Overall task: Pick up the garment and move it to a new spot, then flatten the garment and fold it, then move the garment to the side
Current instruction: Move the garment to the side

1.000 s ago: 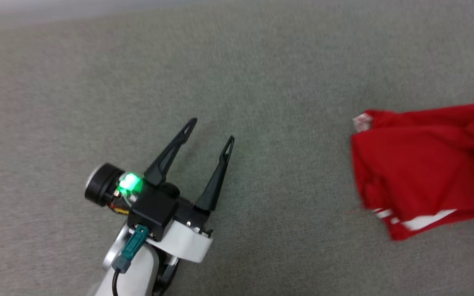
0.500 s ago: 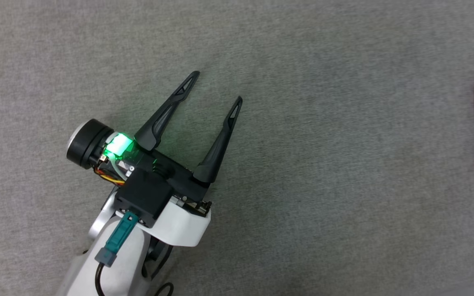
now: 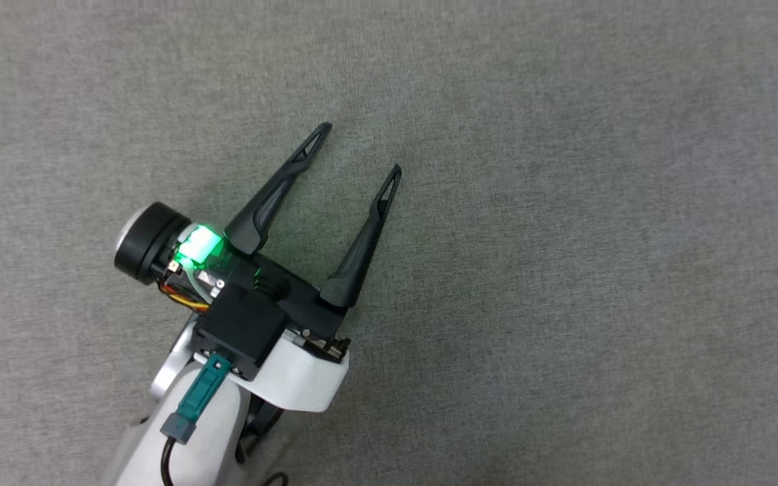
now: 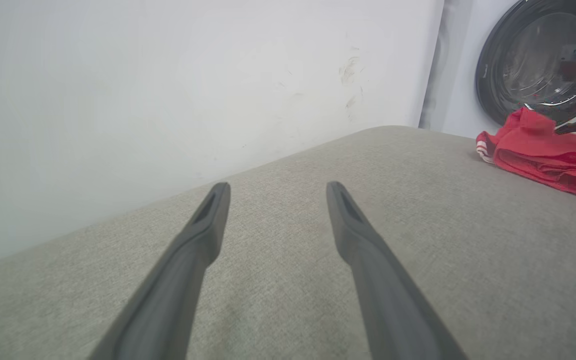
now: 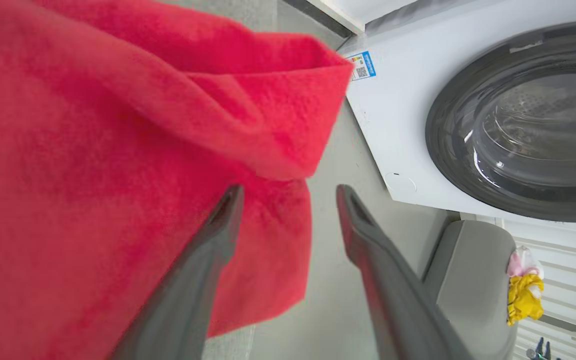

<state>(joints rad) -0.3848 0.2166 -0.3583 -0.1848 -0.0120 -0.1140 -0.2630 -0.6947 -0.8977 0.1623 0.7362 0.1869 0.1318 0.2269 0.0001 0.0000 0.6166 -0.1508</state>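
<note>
Garment (image 5: pixel 93 150): red cloth, matt, slightly fuzzy. Surface (image 3: pixel 564 270): grey woven fabric, matt, finely textured. Washer door (image 5: pixel 528 125): glossy dark glass.

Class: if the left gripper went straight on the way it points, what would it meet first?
Probably the plain white wall beyond the grey fabric surface; height is unclear.

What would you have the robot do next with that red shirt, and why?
Probably slide the right gripper a little toward the garment and close on a fold. It stands open right at the red cloth, which lies folded in a stack near the edge of the grey cushion, while the open left gripper is well away from it.
</note>
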